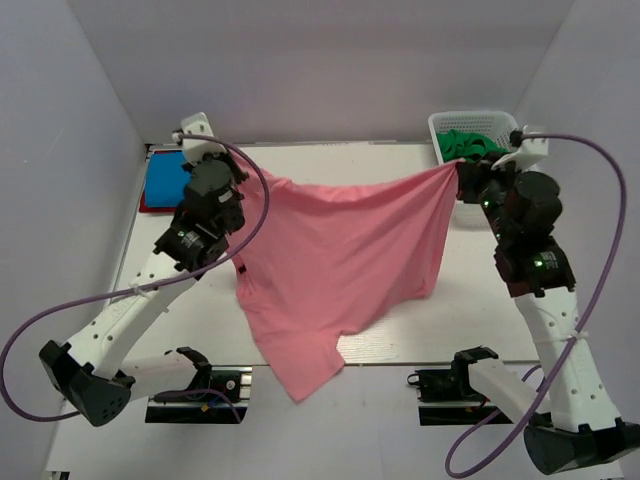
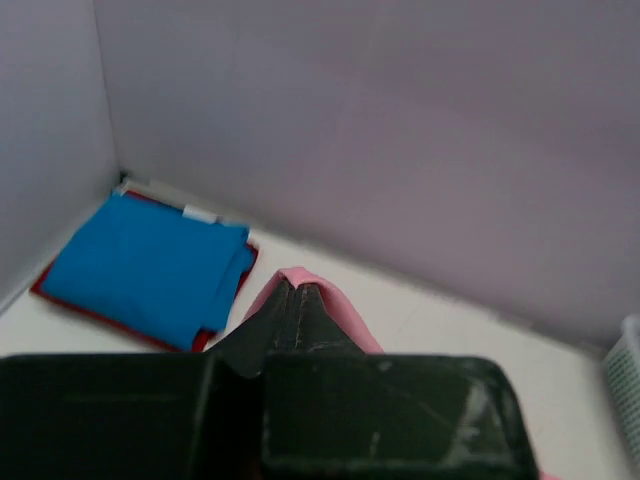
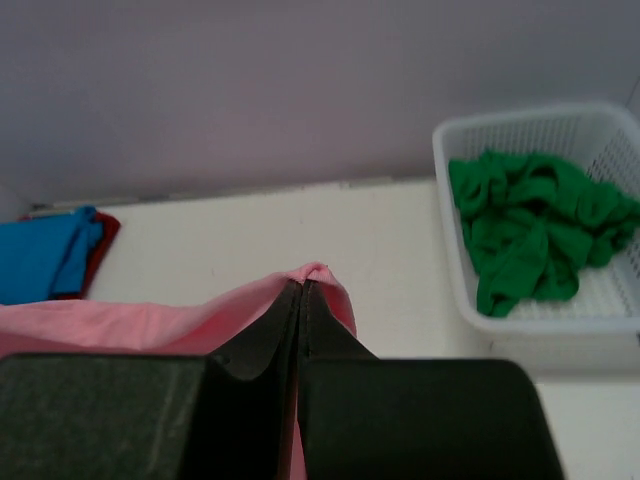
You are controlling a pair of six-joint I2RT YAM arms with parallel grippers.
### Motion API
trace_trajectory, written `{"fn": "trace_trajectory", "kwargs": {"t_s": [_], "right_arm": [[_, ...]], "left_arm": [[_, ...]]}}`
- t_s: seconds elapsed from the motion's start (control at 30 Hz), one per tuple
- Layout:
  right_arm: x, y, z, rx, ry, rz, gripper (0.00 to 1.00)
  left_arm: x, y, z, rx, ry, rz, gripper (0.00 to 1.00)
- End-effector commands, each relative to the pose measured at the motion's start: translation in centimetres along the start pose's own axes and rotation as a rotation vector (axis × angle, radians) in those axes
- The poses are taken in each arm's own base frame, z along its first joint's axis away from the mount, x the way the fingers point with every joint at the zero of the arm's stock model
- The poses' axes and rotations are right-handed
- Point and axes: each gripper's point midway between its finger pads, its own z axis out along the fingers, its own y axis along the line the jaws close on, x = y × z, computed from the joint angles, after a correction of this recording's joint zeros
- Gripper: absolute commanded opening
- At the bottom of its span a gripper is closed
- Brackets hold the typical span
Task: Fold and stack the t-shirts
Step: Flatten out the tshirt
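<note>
The salmon pink t-shirt hangs stretched in the air between my two grippers, its lower part drooping toward the table's front edge. My left gripper is shut on its left corner; the pink cloth pokes out over the fingertips. My right gripper is shut on its right corner, where the pink cloth shows too. A folded bright blue t-shirt lies on a folded red t-shirt at the far left. Dark green t-shirts lie crumpled in the basket.
The white lattice basket stands at the far right corner, right behind my right gripper. Pale walls close in the table on the left, back and right. The white table shows bare on the right.
</note>
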Motion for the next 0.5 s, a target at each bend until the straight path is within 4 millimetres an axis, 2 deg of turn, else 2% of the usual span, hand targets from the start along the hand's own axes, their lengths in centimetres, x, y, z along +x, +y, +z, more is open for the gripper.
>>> {"fn": "trace_trajectory", "kwargs": {"t_s": [0.0, 0.03, 0.13, 0.2, 0.3, 0.43, 0.47], "right_arm": [[-7.4, 1.2, -1.7, -0.027, -0.177, -0.073, 0.0], [-8.0, 1.2, -1.8, -0.025, -0.193, -0.076, 0.0], [-11.0, 1.6, -2.8, -0.03, -0.277, -0.105, 0.0], [-12.1, 1.6, -2.8, -0.018, -0.296, -0.125, 0.0], [-14.2, 1.7, -3.6, -0.006, -0.338, -0.129, 0.0], [-14.9, 2.1, -4.7, -0.024, -0.365, -0.128, 0.0], [-14.9, 2.0, -4.9, -0.023, -0.363, -0.129, 0.0]], "left_arm": [[-10.0, -0.1, -1.0, 0.033, -0.198, -0.069, 0.0], [-11.9, -0.6, -1.2, 0.052, -0.234, -0.091, 0.0], [-15.6, -0.4, -2.0, 0.069, -0.319, -0.099, 0.0], [-18.0, -0.2, -2.4, 0.06, -0.367, -0.087, 0.0], [-19.4, -0.7, -2.3, 0.066, -0.382, -0.077, 0.0], [-20.5, -0.2, -3.5, 0.107, -0.4, -0.115, 0.0], [-20.1, -0.2, -3.6, 0.119, -0.389, -0.111, 0.0]]}}
